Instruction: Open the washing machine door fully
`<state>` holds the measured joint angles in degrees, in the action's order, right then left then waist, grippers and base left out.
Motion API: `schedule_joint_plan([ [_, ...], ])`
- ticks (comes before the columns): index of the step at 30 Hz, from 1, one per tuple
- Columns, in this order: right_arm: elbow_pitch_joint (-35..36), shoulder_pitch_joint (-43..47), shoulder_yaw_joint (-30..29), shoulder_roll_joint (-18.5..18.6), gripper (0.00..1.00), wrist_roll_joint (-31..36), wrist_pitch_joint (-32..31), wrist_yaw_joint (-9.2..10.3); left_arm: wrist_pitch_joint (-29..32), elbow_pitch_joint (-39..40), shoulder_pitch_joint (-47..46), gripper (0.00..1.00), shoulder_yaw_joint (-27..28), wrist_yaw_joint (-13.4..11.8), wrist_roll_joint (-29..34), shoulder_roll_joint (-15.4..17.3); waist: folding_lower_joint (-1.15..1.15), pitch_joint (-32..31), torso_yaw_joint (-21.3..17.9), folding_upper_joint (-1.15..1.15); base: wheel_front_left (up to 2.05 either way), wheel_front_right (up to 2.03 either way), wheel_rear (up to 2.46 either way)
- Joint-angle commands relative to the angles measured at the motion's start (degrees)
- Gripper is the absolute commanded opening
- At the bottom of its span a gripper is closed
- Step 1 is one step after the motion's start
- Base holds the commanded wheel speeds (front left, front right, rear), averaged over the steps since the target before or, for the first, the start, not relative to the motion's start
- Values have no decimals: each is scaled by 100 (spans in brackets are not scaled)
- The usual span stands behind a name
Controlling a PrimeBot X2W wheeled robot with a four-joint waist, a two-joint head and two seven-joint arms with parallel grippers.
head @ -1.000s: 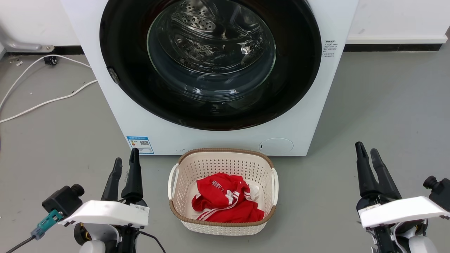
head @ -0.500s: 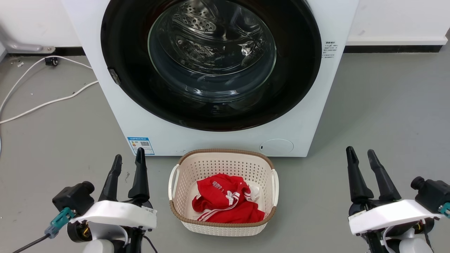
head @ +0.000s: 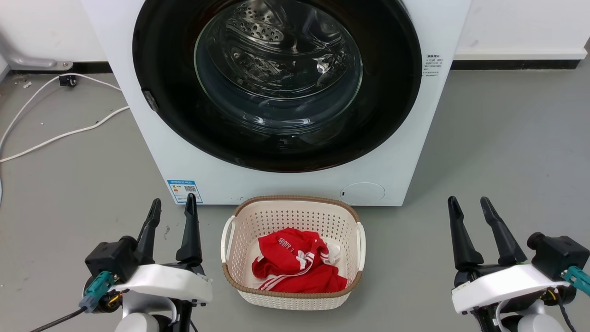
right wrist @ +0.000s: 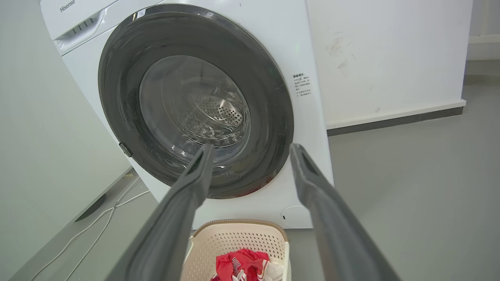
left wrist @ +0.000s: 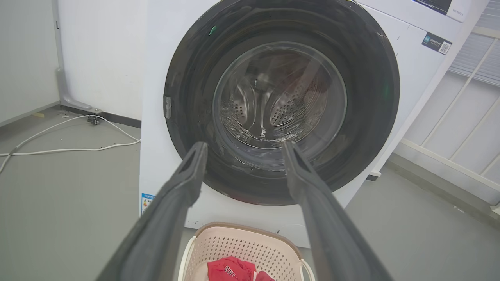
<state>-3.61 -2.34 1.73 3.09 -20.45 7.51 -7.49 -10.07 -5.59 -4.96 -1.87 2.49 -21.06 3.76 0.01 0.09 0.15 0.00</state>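
Both of my end effectors have their two long dark fingers spread apart, gripping nothing. Head view: left end effector (head: 173,200) low on the left, right end effector (head: 468,200) low on the right. Each is over the grey floor (head: 507,138), fingertips pointing toward the machine and well apart from it.

Big white front-loading washing machine (head: 258,184) stands straight ahead. Its large round glossy black washing machine door (head: 276,78), with a clear bulging glass centre, sits shut, flush against the white front. Perforated steel drum (head: 258,27) shows through the glass. Small grey metal tab (head: 148,99) on the door's left edge; hinge or latch, I cannot tell. Blue label (head: 184,190) low on the front at left, round white cap (head: 362,192) low at right.

Cream perforated plastic laundry basket (head: 295,199) with a brown rim sits on the floor just before the machine, between my two end effectors. Crumpled red garment with white stripes (head: 295,269) lies inside. White cable (head: 60,133) trails across the floor left of the machine.
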Motion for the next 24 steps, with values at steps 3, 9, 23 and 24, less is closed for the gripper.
schedule_joint_plan([
  [3,54,12,7,-14,100,270,5,0,-83,28,-66,100,-57,-57,281,64,-1,0,0,0,0,0,0],
  [9,29,40,13,-16,100,582,-22,0,-152,17,-68,100,-143,-130,620,93,-1,-9,8,0,0,0,0],
  [23,46,89,52,-23,100,1126,6,1,-304,-3,-54,100,-299,-242,1205,149,-1,-9,10,0,0,0,0],
  [24,49,93,57,-23,100,1161,13,1,-318,-6,-56,100,-305,-243,1243,150,-1,-9,10,0,0,0,0],
])
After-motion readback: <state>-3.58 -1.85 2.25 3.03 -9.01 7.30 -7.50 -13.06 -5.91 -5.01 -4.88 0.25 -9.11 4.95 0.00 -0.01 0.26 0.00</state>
